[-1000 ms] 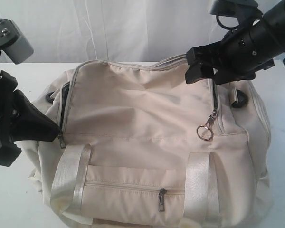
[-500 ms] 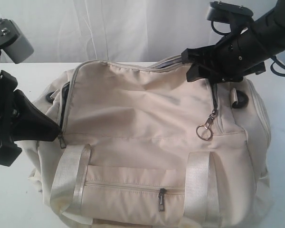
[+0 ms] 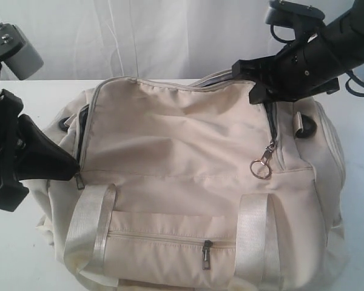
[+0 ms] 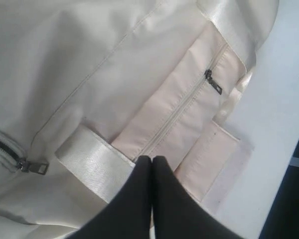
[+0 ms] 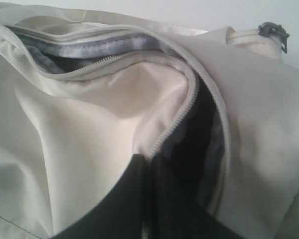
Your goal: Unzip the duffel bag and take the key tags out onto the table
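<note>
The right gripper [image 5: 147, 167], fingers pinching the duffel bag's [image 3: 170, 139] zip edge, could let that thin cloth slip, closing the gap beyond them; the left gripper's [image 4: 152, 164] fingers are pressed together.

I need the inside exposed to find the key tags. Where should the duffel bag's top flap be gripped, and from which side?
Pinch the duffel bag flap's loose zipper edge at its far right corner, coming from the right end. There the zip is open and the edge stands off the grey lining, so a finger can likely slip under.
</note>
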Action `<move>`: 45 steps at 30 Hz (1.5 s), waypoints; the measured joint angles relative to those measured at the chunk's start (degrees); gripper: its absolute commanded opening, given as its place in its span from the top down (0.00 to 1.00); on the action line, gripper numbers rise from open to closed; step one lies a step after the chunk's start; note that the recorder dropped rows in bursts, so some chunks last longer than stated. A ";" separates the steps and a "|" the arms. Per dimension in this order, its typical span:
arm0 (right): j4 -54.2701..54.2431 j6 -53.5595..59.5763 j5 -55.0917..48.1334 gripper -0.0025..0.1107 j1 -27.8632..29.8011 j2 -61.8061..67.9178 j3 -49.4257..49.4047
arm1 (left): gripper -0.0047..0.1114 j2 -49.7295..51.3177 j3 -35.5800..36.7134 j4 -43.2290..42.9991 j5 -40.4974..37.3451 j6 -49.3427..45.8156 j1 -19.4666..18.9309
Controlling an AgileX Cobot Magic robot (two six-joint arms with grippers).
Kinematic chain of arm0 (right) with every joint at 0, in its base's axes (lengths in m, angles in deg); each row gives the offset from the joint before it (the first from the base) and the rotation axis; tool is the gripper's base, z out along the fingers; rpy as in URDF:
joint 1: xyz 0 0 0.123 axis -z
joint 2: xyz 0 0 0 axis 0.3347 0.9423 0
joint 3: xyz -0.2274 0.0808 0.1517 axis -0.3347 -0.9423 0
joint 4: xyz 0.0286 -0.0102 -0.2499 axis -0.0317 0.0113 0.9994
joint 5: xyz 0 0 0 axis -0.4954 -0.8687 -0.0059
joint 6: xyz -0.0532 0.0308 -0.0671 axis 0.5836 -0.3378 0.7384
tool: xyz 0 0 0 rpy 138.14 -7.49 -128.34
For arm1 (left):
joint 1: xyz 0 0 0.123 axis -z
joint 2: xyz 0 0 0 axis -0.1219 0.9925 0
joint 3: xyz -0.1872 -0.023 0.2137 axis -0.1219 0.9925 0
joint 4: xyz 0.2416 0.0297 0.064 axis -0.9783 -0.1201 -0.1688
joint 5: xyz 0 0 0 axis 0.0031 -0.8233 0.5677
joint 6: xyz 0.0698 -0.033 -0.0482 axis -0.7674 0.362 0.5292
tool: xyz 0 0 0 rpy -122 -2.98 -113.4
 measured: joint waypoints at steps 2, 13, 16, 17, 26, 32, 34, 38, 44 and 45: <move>0.00 0.62 -1.07 0.98 0.00 0.00 0.00 | 0.96 0.00 0.00 0.00 0.00 0.00 0.00; -16.14 21.35 -19.41 0.98 -4.45 -15.71 -5.33 | 0.96 -4.36 0.00 -3.76 0.85 2.87 0.00; -17.70 23.45 -21.97 0.98 -8.22 -22.45 -9.97 | 0.96 -5.49 0.00 -5.98 1.49 4.82 0.00; -17.70 23.89 -22.72 0.98 -9.17 -24.62 -11.50 | 0.96 -5.55 0.00 -6.58 1.51 5.08 0.00; -16.01 26.90 -29.55 0.98 -15.43 -37.69 -27.97 | 0.96 -5.76 0.00 -7.05 1.82 6.11 0.00; -8.56 26.10 -25.18 0.70 -15.55 -38.24 -40.09 | 0.96 -5.76 0.00 -7.05 1.82 6.11 0.00; -8.90 25.68 -24.17 0.43 -15.65 -37.75 -40.22 | 0.96 -5.76 0.00 -7.05 1.82 6.22 0.00; -9.54 22.20 -29.76 0.39 -15.79 -37.75 -34.90 | 0.96 -5.76 0.00 -7.05 1.82 6.22 0.00; -8.55 20.07 -28.82 0.44 -16.01 -37.75 -16.96 | 0.96 -5.76 0.00 -7.05 1.82 6.22 0.00; -6.92 20.07 -21.99 0.44 -16.01 -37.75 -15.25 | 0.96 -5.76 0.00 -6.92 1.82 6.22 0.00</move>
